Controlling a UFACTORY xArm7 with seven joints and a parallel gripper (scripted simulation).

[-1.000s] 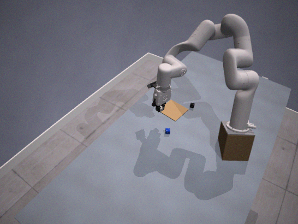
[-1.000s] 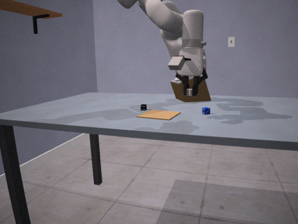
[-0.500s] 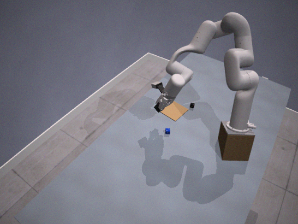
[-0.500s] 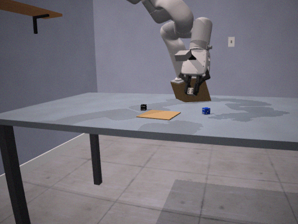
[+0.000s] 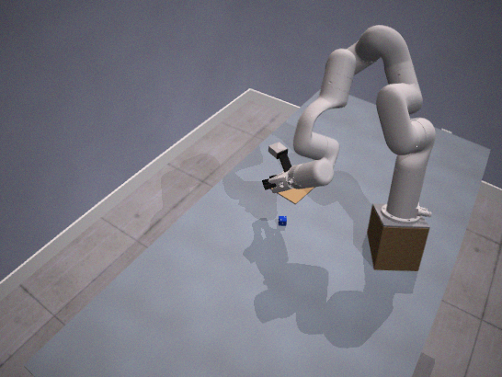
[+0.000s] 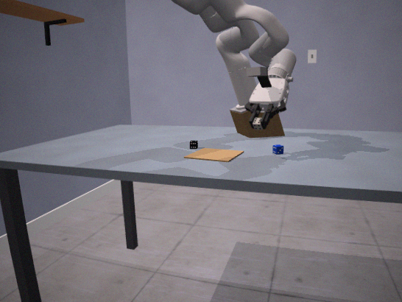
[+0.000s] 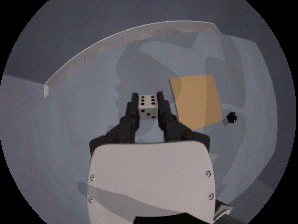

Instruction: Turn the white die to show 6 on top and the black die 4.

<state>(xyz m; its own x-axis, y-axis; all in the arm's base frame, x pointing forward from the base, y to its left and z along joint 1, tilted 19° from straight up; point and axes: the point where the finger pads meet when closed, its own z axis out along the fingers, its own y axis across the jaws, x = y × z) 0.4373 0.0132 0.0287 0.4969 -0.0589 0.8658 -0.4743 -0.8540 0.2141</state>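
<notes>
My gripper is shut on the white die and holds it well above the table, tilted nearly level. The white die also shows between the fingers in the wrist view. In the top view the gripper points left, over the table beside the mat. The tan mat lies flat on the table, with nothing on it. The black die sits on the table just beyond the mat's far left corner; the arm hides it in the top view. The blue die sits on the table to the right of the mat.
The arm's brown pedestal stands on the table to the right. A wooden shelf hangs on the wall at the upper left, away from the table. The table's edges run well away from the mat on the far side.
</notes>
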